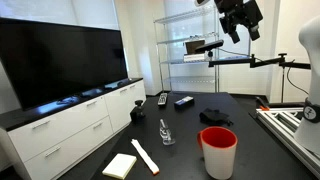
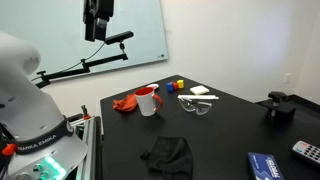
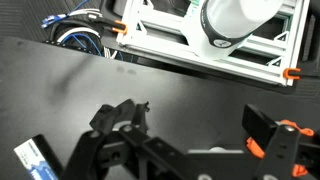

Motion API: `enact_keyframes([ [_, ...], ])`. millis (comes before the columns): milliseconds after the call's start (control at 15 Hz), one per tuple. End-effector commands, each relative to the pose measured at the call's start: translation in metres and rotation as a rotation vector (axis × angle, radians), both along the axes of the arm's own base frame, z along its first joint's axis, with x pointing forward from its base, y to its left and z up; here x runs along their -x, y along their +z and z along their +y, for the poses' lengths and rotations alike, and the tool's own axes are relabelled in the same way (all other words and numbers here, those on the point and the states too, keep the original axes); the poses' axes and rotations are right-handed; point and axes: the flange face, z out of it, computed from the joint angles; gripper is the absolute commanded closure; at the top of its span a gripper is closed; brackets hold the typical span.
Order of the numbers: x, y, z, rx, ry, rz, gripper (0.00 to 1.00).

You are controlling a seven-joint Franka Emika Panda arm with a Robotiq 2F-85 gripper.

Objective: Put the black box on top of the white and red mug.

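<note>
Claw (image 1: 243, 27) hangs high, jaws apart, empty — white and red mug (image 1: 218, 150) well below it, black box (image 1: 138, 110) below too, well aside.

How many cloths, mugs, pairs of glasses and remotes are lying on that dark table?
Cloths: 2 (black cloth, red cloth)
Mugs: 1 (mug)
Glasses: 1 (safety glasses)
Remotes: 1 (remote)
Total: 5

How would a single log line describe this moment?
hand: open, empty, high overhead | black box: untouched, apart from mug | white and red mug: upright, nothing on top
</note>
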Motion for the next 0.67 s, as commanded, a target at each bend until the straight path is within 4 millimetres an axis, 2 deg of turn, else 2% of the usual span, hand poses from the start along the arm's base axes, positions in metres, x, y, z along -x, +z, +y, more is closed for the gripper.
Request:
enact_keyframes([
  [0,-0.002,0.010,-0.001,0.003,-0.001,-0.025,0.00],
  [133,-0.002,0.022,-0.002,0.005,-0.003,-0.055,0.00],
  [600,-0.001,0.023,-0.002,0.005,-0.003,-0.058,0.00],
])
